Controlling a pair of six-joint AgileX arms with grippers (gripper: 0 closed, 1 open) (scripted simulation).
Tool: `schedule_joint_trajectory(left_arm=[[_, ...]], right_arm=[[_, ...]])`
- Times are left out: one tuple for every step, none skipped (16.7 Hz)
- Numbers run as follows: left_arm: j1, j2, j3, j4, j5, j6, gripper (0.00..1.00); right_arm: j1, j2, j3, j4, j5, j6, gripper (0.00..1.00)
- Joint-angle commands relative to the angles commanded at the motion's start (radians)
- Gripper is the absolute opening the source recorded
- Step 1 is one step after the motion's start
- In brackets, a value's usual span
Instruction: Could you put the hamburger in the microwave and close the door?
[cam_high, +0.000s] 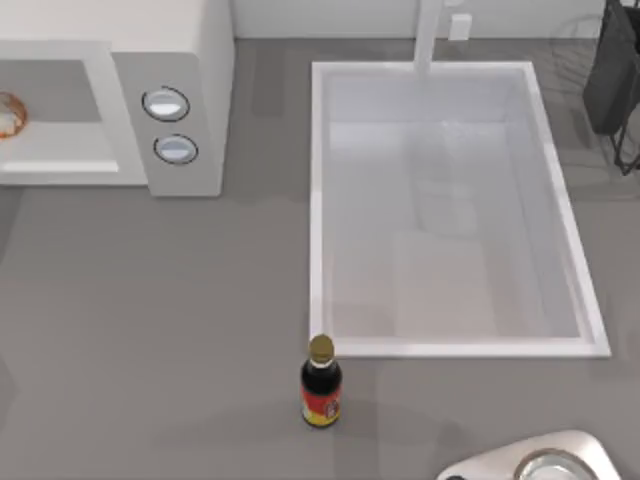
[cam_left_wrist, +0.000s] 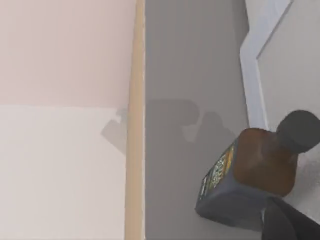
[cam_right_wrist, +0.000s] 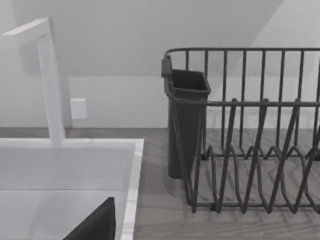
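The white microwave stands at the table's far left, its grey cavity open to view. The hamburger, a pale bun with orange-brown patches, lies inside the cavity and is cut off by the top view's left edge. The door is out of view. A dark part of my left gripper shows in the left wrist view, close beside a brown bottle with a dark cap. A dark part of my right gripper hangs over the sink in the right wrist view.
A white sink basin with a tap fills the middle and right of the table. The dark soy bottle stands upright just in front of the sink's near-left corner. A black dish rack sits at the far right. A pale rounded arm part lies at the near right edge.
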Motion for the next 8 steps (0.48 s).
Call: schedule_joint_trajectory(left_arm=[[0.0, 0.0, 0.0, 0.0, 0.0, 0.0, 0.0], [0.0, 0.0, 0.0, 0.0, 0.0, 0.0, 0.0], [0.0, 0.0, 0.0, 0.0, 0.0, 0.0, 0.0], [0.0, 0.0, 0.0, 0.0, 0.0, 0.0, 0.0], [-0.019, -0.025, -0.006, -0.026, 0.047, -0.045, 0.0], [-0.019, -0.024, -0.009, -0.023, 0.046, -0.044, 0.0], [-0.019, -0.018, -0.019, -0.01, 0.044, -0.042, 0.0], [-0.019, -0.009, -0.036, 0.014, 0.042, -0.038, 0.0]], right_arm=[[0.0, 0.0, 0.0, 0.0, 0.0, 0.0, 1.0], [0.0, 0.0, 0.0, 0.0, 0.0, 0.0, 1.0], [0.0, 0.0, 0.0, 0.0, 0.0, 0.0, 1.0], [0.0, 0.0, 0.0, 0.0, 0.0, 0.0, 1.0], [0.0, 0.0, 0.0, 0.0, 0.0, 0.0, 1.0], [0.0, 0.0, 0.0, 0.0, 0.0, 0.0, 1.0], [0.0, 0.0, 0.0, 0.0, 0.0, 0.0, 1.0], [0.0, 0.0, 0.0, 0.0, 0.0, 0.0, 1.0]])
